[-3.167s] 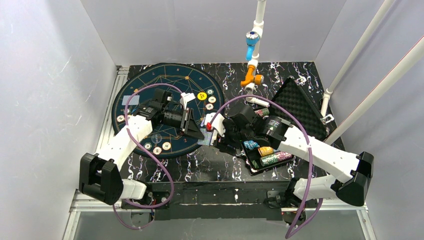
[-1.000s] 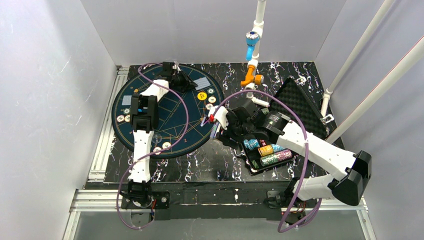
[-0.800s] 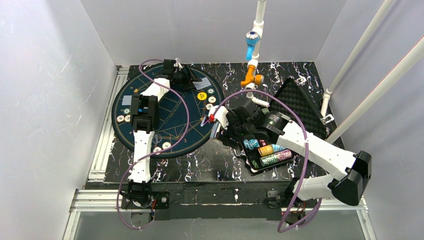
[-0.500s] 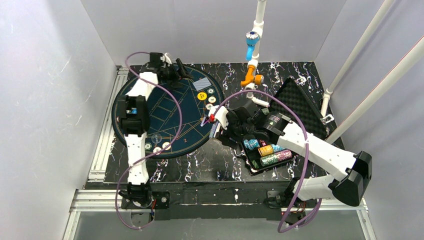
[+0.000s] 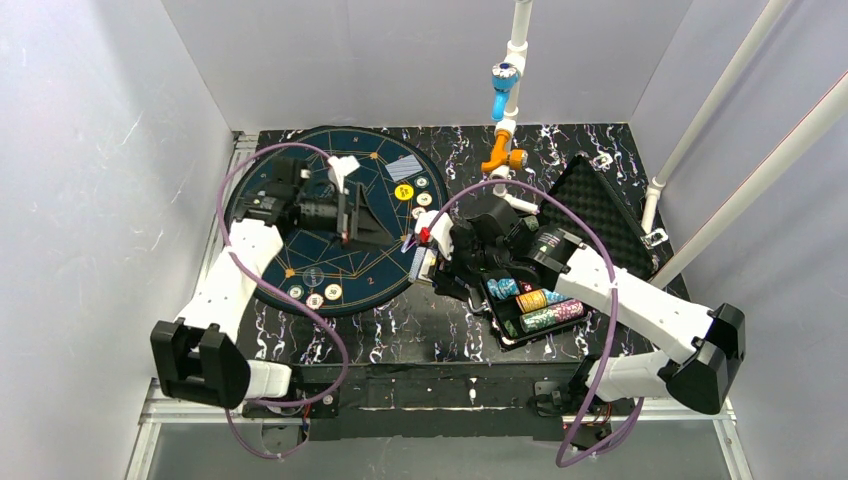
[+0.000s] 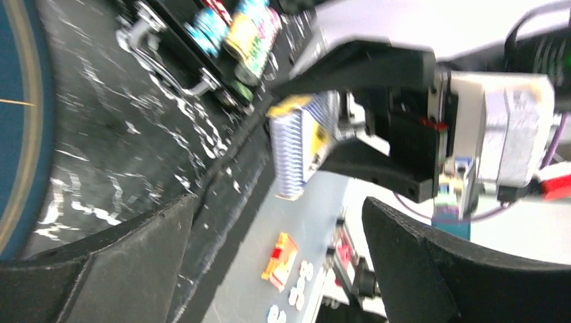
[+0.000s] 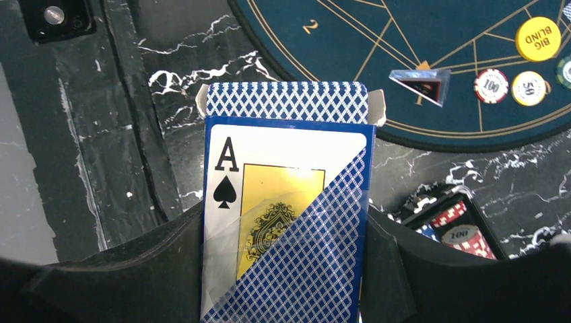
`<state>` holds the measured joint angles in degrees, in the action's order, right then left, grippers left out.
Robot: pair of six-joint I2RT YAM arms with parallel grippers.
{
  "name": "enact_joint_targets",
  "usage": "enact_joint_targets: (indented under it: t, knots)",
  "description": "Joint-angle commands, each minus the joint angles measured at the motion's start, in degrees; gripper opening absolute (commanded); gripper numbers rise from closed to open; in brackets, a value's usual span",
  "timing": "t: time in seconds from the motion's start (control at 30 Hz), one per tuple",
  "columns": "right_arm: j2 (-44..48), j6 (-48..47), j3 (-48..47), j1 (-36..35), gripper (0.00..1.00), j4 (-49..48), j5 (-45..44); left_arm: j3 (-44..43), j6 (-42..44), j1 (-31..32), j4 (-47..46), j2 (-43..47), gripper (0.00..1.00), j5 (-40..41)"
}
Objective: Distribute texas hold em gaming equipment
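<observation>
Moved: left arm has swung back from the 12 o'clock rim of the mat (image 5: pixel 330 262) to over its centre.
Left gripper (image 5: pixel 362 218): fingers spread wide, empty, pointing towards 3 o'clock.
Right gripper (image 7: pixel 286 269): clamped on the deck (image 7: pixel 286 202), held at the mat's 4 o'clock edge.
Card (image 5: pixel 403 167): lies blue back up at the mat's 1 o'clock.
Yellow chip (image 5: pixel 404 192): on the mat at 2 o'clock, just beside the card.
Stacks (image 5: pixel 540 305): chips in the case (image 5: pixel 600 210), at 3 o'clock from the deck.
</observation>
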<state>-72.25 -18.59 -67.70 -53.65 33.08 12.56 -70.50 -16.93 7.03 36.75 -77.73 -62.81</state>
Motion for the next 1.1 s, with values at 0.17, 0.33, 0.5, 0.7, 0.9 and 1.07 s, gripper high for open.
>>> enact_joint_targets:
  t: [0.17,0.33,0.5,0.7,0.9,1.07]
  knots:
    - [-1.7,1.2,-4.2,-1.7,0.01,-5.3,4.1,7.0,-6.4,11.4,-5.6,4.5,0.87,0.1]
    - [-2.1,1.2,-5.8,-2.1,0.01,-5.3,4.2,9.4,-8.4,13.0,-7.7,3.5,0.76,2.2]
    - [-2.0,1.2,-6.3,-2.2,0.01,-5.3,5.1,9.6,-7.8,13.0,-6.7,2.4,0.63,3.8]
    - [-0.9,1.0,-5.7,-2.2,0.01,-4.7,4.6,9.4,-4.6,10.4,-1.2,3.0,0.50,5.0]
    - [-0.3,0.7,-4.8,-2.2,0.01,-4.1,4.2,9.4,-1.6,6.4,1.5,4.0,0.44,3.5]
    - [-0.5,0.4,-4.2,-2.2,0.01,-4.1,3.5,7.8,-1.5,6.1,-0.6,7.5,0.58,-0.5]
